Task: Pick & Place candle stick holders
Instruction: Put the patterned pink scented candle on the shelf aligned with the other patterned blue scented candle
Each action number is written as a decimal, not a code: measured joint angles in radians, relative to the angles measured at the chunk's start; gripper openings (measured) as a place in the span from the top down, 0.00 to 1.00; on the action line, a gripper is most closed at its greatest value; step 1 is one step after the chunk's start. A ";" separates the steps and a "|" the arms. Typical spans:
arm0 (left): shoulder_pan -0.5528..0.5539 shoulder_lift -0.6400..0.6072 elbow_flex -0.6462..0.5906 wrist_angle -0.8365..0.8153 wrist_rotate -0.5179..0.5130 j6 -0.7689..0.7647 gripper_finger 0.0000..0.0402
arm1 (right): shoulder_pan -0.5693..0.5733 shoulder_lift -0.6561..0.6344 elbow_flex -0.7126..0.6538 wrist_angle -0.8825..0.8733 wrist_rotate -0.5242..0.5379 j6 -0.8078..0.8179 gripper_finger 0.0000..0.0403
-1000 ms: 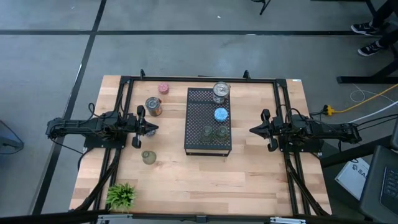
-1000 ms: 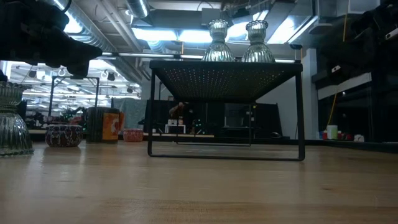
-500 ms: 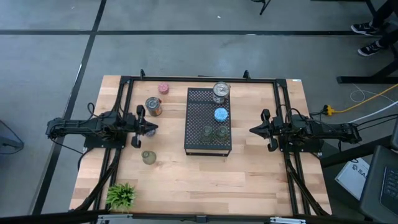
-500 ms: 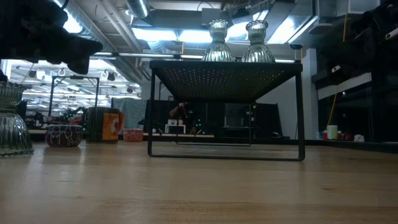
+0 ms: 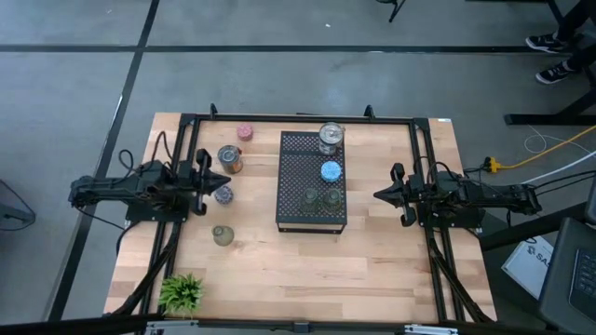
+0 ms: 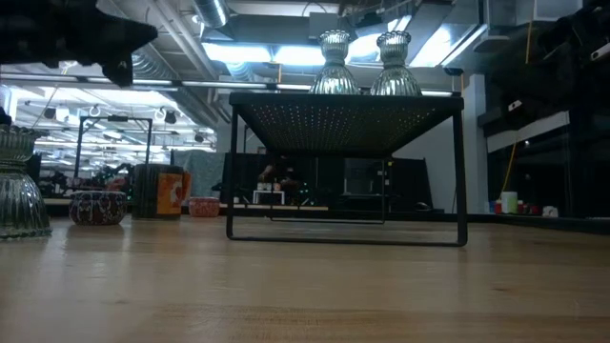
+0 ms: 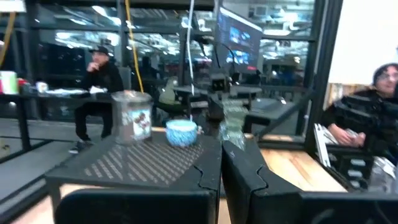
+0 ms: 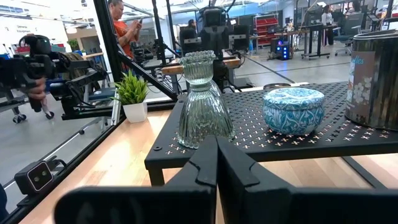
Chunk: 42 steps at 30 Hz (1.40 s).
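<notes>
**High view: left arm rising, right arm idle beside a crowded rack**

High view showed the black perforated rack [image 5: 312, 182] in the middle of the wooden tabletop [image 5: 372, 251], standing between the two arms. On it sat a silvery holder [image 5: 331, 137] at the far end, a blue holder [image 5: 330, 171] just nearer, and two clear glass holders [image 5: 321, 197] side by side close to the near end. To the rack's left, on the bare tabletop, stood a pink holder [image 5: 245, 132] by the far edge, a larger patterned holder [image 5: 229, 158], a small patterned holder [image 5: 223, 194] and an olive-green holder [image 5: 222, 234]. A small green plant [image 5: 182, 292] sat at the near left corner.

The left gripper [image 5: 212, 182] hung just beside the small patterned holder, its fingers pressed together and gripping nothing. The right gripper [image 5: 382, 194] waited right of the rack, apart from it, its fingers likewise closed and empty.

From the right wrist view, the closed fingers [image 8: 236, 168] pointed at the rack's edge, with a ribbed glass holder [image 8: 203, 99] and the blue holder [image 8: 293, 109] directly ahead. In the low view, the rack's legs and top spanned the middle of the scene, two glass holders [image 6: 355, 63] on top. People sat or stood in the room beyond the table.
</notes>
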 joint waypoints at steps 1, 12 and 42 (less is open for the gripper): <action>0.000 0.000 0.011 -0.003 -0.008 0.000 0.99 | 0.000 0.000 0.000 0.000 0.000 0.000 0.99; 0.000 0.158 0.150 -0.013 -0.026 -0.005 0.99 | 0.000 0.000 0.000 0.000 0.000 0.000 0.99; 0.029 0.850 0.759 -0.066 -0.069 -0.025 0.98 | 0.000 0.000 0.000 0.000 0.000 0.000 0.99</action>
